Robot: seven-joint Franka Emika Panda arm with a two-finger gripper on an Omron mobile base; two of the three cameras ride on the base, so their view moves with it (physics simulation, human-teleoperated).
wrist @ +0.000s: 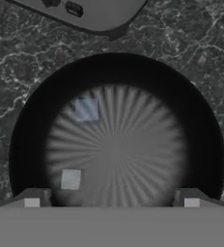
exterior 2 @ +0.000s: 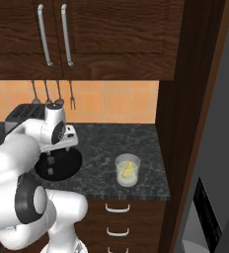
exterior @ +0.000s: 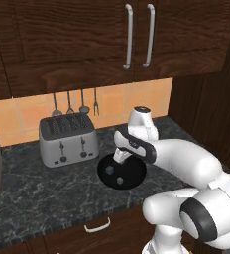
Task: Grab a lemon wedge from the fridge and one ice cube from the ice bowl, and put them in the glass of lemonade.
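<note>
Marbled dark counter (wrist: pixel 191 43); round glossy black ice bowl (wrist: pixel 32 125), two cubes inside.

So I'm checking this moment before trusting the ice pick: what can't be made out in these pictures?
- Ice bowl, right base view: the gripper covers its back edge.
- Ice bowl, left base view: the gripper hides its back edge.
- Toaster, hand view: cut off by the top edge.
- Fridge, right base view: cut off at the right edge; inside unseen.
- Lemon wedge in the glass: too small to tell its depth.
</note>
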